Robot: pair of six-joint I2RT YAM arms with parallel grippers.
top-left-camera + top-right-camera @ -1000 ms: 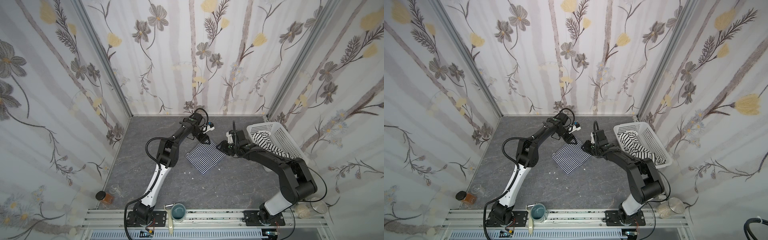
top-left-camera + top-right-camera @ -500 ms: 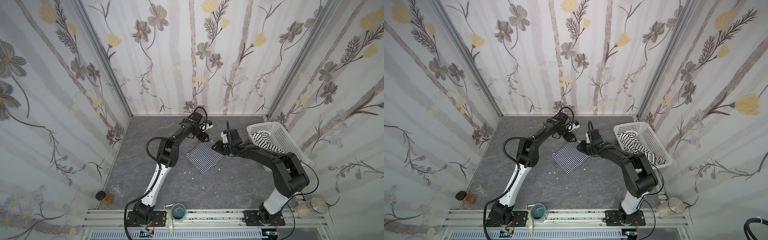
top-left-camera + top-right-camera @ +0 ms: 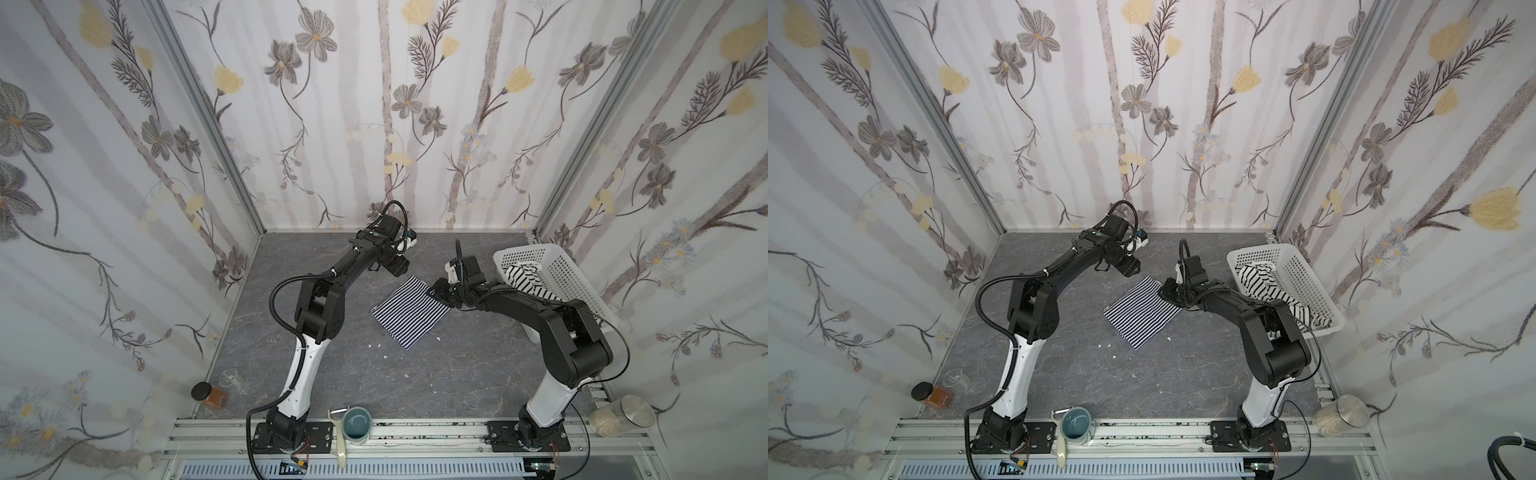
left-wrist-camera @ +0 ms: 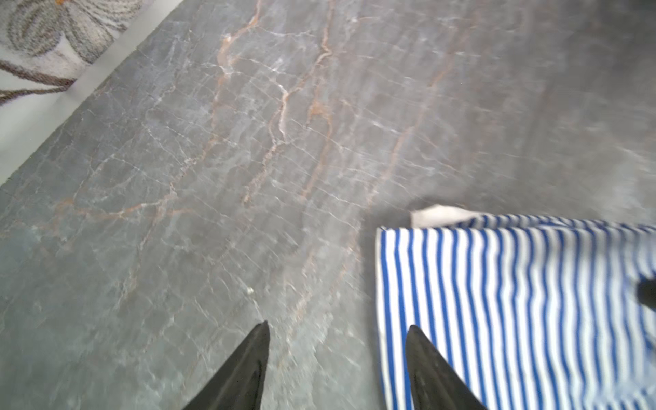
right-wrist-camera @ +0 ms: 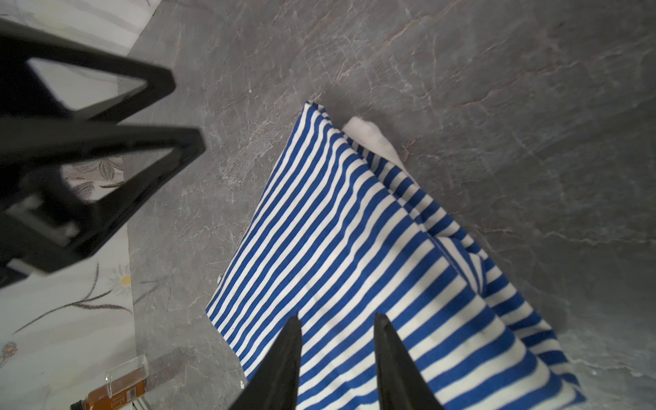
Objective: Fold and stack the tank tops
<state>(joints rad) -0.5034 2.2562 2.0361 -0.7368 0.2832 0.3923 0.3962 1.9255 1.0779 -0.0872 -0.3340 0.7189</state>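
The navy-and-white striped tank top [image 3: 409, 311] [image 3: 1142, 316] lies folded flat mid-table. In the right wrist view its white trim [image 5: 369, 133] peeks out at the far corner. My left gripper [image 3: 401, 266] [image 4: 337, 326] hangs open beside that corner, one fingertip over the stripes [image 4: 497, 301] and nothing between the jaws. My right gripper [image 3: 436, 291] [image 5: 337, 316] is open just above the top's right edge, with flat fabric [image 5: 337, 230] showing under the gap. The white tank top with black stripes [image 3: 528, 276] [image 3: 1262, 282] lies crumpled in the basket.
A white perforated basket [image 3: 557, 266] [image 3: 1291, 262] stands at the right wall. At the front rail are a blue-grey cup [image 3: 357, 424] and a peeler [image 3: 338, 436]. An amber jar [image 3: 210, 395] lies front left and a glass jar [image 3: 619, 419] front right. White crumbs [image 3: 378, 345] dot the table.
My left gripper has opened and let go of the top's far corner, which now lies flat. My right gripper has shifted a little left over the top's right edge.
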